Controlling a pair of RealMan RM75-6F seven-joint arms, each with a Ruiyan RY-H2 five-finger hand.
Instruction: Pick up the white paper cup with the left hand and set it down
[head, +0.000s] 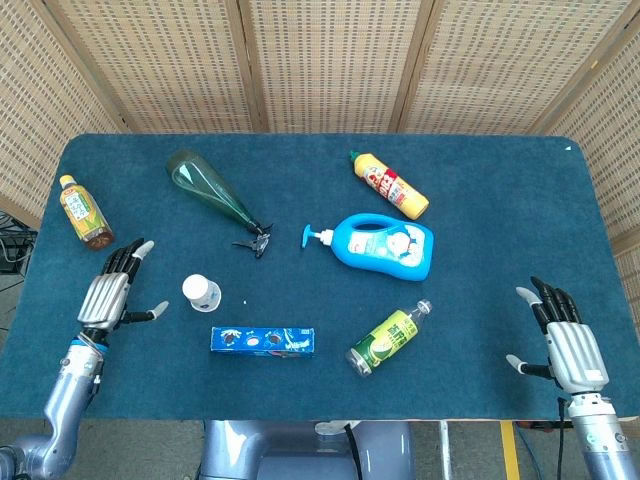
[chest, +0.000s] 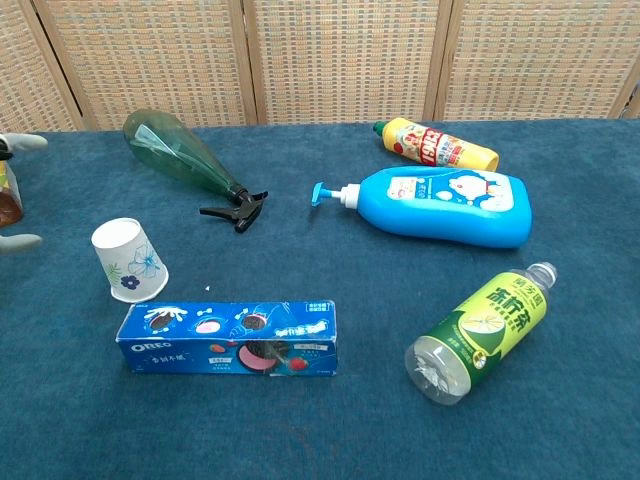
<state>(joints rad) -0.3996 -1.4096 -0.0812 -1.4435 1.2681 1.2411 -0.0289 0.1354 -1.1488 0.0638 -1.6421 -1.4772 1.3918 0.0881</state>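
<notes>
The white paper cup (head: 201, 293) (chest: 129, 260) with blue flowers stands mouth down on the blue cloth, just behind the left end of the Oreo box. My left hand (head: 108, 293) hovers well to the left of it, fingers spread, holding nothing; in the chest view only two of its fingertips (chest: 24, 241) show at the left edge. My right hand (head: 568, 340) hovers open near the table's front right corner, far from the cup.
A blue Oreo box (head: 263, 341) lies in front of the cup. A green spray bottle (head: 211, 191), blue pump bottle (head: 381, 245), yellow bottle (head: 390, 185) and green drink bottle (head: 389, 339) lie on the table. A tea bottle (head: 84, 211) lies at the far left.
</notes>
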